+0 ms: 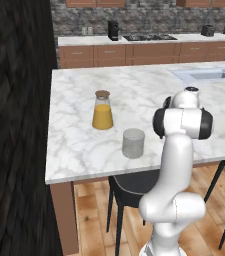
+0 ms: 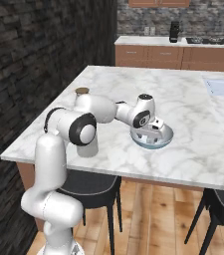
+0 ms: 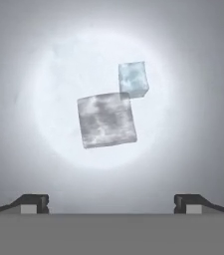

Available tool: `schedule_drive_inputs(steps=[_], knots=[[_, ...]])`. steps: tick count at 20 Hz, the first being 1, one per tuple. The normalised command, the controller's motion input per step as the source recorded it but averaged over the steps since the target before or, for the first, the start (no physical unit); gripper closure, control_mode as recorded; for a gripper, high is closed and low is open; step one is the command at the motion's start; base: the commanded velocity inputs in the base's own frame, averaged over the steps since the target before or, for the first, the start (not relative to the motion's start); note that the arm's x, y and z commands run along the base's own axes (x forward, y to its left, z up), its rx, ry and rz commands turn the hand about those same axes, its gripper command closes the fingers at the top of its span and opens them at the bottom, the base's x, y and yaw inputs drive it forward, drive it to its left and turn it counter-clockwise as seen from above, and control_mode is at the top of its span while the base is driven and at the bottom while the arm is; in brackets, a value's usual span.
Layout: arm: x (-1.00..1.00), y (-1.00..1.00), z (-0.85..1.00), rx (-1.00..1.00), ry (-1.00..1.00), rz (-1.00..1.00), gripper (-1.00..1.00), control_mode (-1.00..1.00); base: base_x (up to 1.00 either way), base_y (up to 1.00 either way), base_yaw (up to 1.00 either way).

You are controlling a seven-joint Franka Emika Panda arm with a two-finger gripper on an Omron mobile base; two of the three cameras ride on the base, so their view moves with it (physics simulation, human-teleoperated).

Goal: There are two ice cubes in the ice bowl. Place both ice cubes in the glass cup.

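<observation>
Frosted grey, the larger ice cube (image 3: 106, 119) lies near the middle of the ice bowl (image 3: 44, 69), a smaller pale-blue cube (image 3: 133, 79) touching its corner. We hold our gripper (image 3: 111, 203) over them, fingers wide apart, empty. Beside the bowl (image 2: 164, 137) on veined marble (image 1: 79, 145) stands the cylindrical glass cup (image 1: 133, 143), near a cork-topped carafe (image 1: 102, 110).

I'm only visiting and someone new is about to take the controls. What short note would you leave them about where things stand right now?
Gripper: fingers wide open, holding nothing, poised above the ice bowl.
Ice cubes: the larger cube and the smaller cube both lie in the bowl, corners touching or overlapping.
Glass cup: stands near the counter's front edge, beside the juice carafe; it looks empty.
Done: arm brought over the bowl.
Left: grasp each cube and drop it into the cup.
</observation>
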Motion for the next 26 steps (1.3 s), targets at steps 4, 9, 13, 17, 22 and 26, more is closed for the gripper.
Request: schedule_drive_inputs(steps=[4, 9, 13, 17, 22, 26], knots=[[0.41, 0.00, -0.27, 0.00, 0.02, 0.00, -1.00, -1.00, 0.00, 0.00, 0.00], [0.39, 0.00, -0.28, 0.00, 0.02, 0.00, -1.00, -1.00, 0.00, 0.00, 0.00], [0.15, -0.05, -0.24, 0.00, 0.03, 0.00, -1.00, -1.00, 0.00, 0.00, 0.00], [-0.03, -0.24, -0.01, 0.03, 0.01, 0.00, -1.00, -1.00, 0.00, 0.00, 0.00], [-0.32, -0.06, -0.06, 0.01, 0.00, 0.00, -1.00, -1.00, 0.00, 0.00, 0.00], [-0.04, 0.00, -0.13, 0.00, 0.00, 0.00, 1.00, -1.00, 0.00, 0.00, 0.00]])
